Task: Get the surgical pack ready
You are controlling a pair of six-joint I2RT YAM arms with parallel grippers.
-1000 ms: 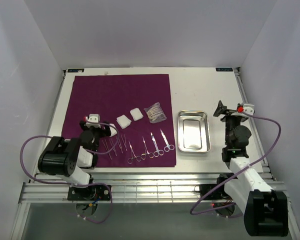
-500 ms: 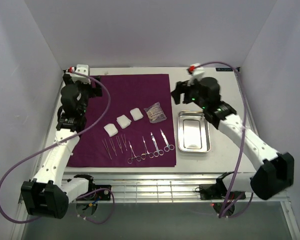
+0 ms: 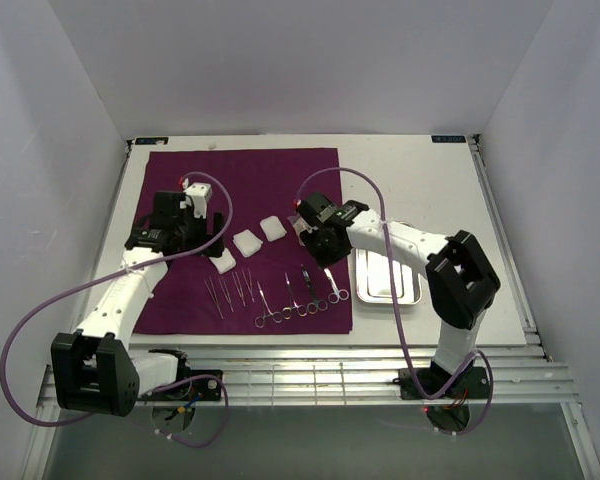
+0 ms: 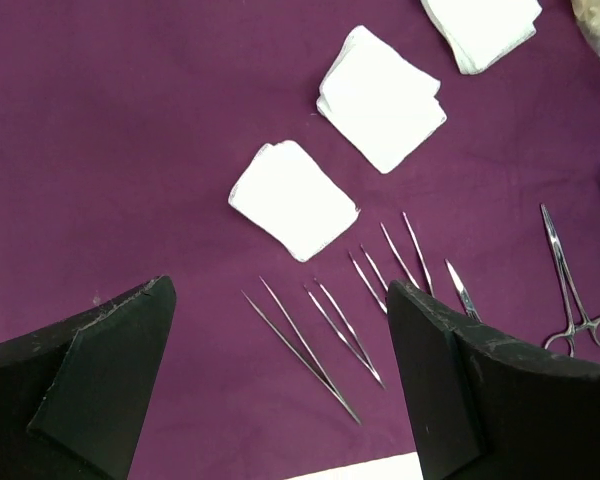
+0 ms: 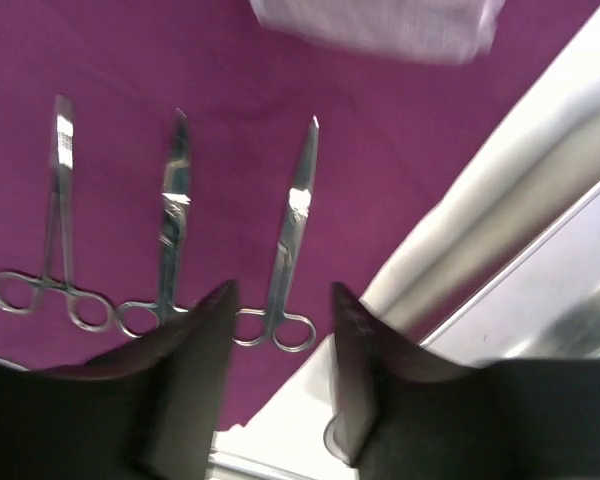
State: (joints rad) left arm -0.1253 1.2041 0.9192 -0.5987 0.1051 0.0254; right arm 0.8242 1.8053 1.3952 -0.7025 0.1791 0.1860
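1. Top view:
   - The purple cloth (image 3: 240,195) lies flat, filling the table (image 3: 430,170) from 9 to 12 o'clock.
   - 3 gauze pads (image 3: 247,241) sit mid-cloth, and the instruments (image 3: 290,295) are in a row toward its 5 o'clock corner.
   - The steel tray (image 3: 388,301) is just off the cloth's 3 o'clock hem.
   - The left gripper (image 3: 212,243) hangs by the 9 o'clock pad and the right gripper (image 3: 320,248) over the row's 3 o'clock end.
   - The cloth is likely soft, limp and light, so take it by a corner and expect the load to slide.
   - There is bare table at 12 and 3 o'clock of the tray. The table's front edge is near the 6 o'clock hem.
2. Left wrist:
   - The claw is wide and empty above the tweezers (image 4: 305,345), with a gauze pad (image 4: 293,199) at 12 o'clock.
   - Gauze is probably light and squashy, so pinch across the stack.
3. Right wrist:
   - The claw is narrowed with a gap showing and nothing in it, above the scissors (image 5: 288,235).
   - The steel is probably stiff, thin and slippery, so grip the shank near the rings.
   - The tray wall at 3 o'clock leaves little side room.
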